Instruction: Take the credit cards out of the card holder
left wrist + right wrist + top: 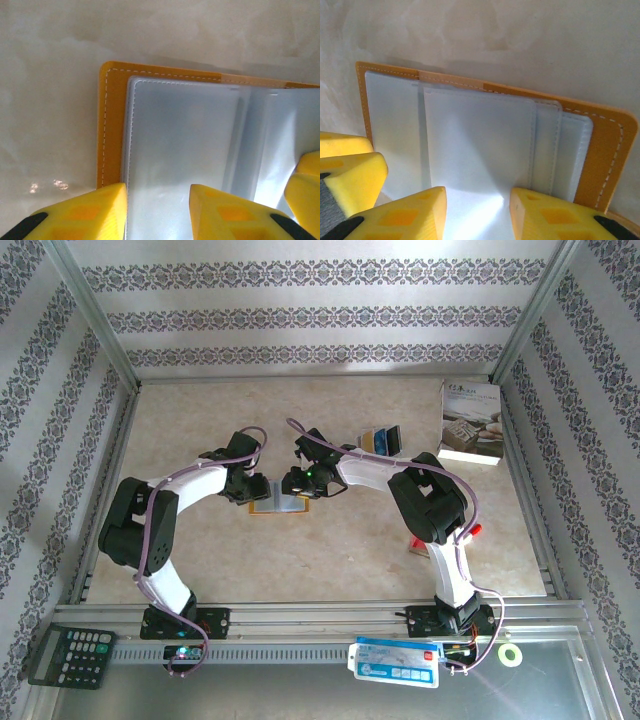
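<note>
Bending inward, both arms meet over the card holder (272,502); left tool (157,192) and right tool (477,192) stand part-open.

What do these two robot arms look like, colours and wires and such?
The left arm and right arm share white tubular links, chunky black joints and a pale purple cable looped alongside. The left gripper and right gripper have blocky yellow wedge fingers with black patches.
</note>
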